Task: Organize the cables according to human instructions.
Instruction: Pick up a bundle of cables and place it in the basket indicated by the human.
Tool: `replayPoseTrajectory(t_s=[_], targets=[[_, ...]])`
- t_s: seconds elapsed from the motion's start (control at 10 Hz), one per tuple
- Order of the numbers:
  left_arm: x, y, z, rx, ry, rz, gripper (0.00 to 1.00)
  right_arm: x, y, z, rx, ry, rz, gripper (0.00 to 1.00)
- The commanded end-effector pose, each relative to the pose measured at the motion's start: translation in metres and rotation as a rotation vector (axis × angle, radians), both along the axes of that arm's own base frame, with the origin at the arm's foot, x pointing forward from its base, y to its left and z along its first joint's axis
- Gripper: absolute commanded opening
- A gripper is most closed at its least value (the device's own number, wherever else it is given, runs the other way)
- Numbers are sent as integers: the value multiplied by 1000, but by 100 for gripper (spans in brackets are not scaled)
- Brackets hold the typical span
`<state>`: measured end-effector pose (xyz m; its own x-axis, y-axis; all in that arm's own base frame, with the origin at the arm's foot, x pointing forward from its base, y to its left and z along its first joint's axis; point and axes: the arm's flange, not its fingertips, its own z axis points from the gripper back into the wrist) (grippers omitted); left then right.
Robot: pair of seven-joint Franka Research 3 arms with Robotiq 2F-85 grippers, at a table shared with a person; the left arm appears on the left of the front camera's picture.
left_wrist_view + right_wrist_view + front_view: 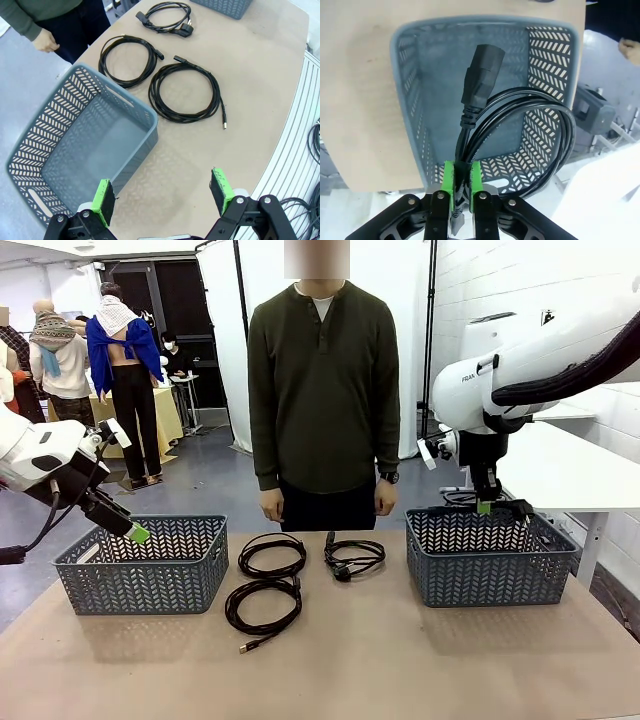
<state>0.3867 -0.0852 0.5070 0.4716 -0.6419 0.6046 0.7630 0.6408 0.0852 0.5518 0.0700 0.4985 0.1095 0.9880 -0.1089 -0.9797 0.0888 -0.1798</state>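
Note:
Three black coiled cables lie on the table between two baskets: one point(272, 555) at the back left, one point(263, 606) nearer me, one with thick plugs point(354, 557) at the back right. In the left wrist view they are the coil point(127, 60), the coil point(186, 92) and the plugged coil point(165, 17). My right gripper point(484, 507) hangs over the right basket point(490, 575), shut on a fourth cable point(520, 508). From the wrist, that cable point(482, 80) dangles from the gripper point(462, 182) above the basket point(412, 125). My left gripper point(135, 532) point(162, 195) is open above the left basket point(140, 580).
The person point(322, 390) in the olive sweater stands at the far edge, both hands hanging down. The left basket point(135, 145) has nothing inside. Bare tabletop stretches in front of the cables. A white table stands to the right, beyond the right basket.

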Motion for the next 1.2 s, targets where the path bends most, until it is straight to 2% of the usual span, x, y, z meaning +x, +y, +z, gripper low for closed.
replayPoseTrajectory(t_s=[0.0,0.4,0.7,0.9,1.1], targets=[[2,1,-1,-16,0,2,100,-2,-1,6,-5,-13,-5,0],[2,1,-1,-16,0,2,100,-1,0,3,1,-6,0,0],[2,1,-1,-16,0,2,100,3,-2,-13,16,0,24,0],[2,1,-1,-16,0,2,100,9,-6,-21,8,-16,63,0],[2,1,-1,-16,0,2,100,16,-11,-29,19,11,142,0]])
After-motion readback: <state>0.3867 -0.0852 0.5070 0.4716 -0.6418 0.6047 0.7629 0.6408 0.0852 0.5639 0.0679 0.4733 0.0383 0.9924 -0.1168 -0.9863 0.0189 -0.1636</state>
